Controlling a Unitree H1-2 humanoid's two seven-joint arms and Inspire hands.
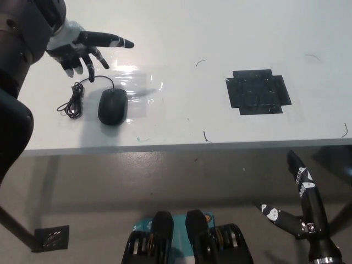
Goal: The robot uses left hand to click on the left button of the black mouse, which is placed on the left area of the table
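Note:
A black mouse (112, 106) lies on the left part of the white table (181, 33), its cord (71, 102) coiled to its left. My left hand (83, 49) hovers above and behind the mouse, apart from it, fingers spread and holding nothing. My right hand (300, 203) hangs below the table edge at the lower right, fingers apart and empty.
A clear plastic sheet (137, 88) lies under and to the right of the mouse. A black taped patch (257, 92) sits on the table's right part. The table's front edge runs across the middle of the picture, with floor below.

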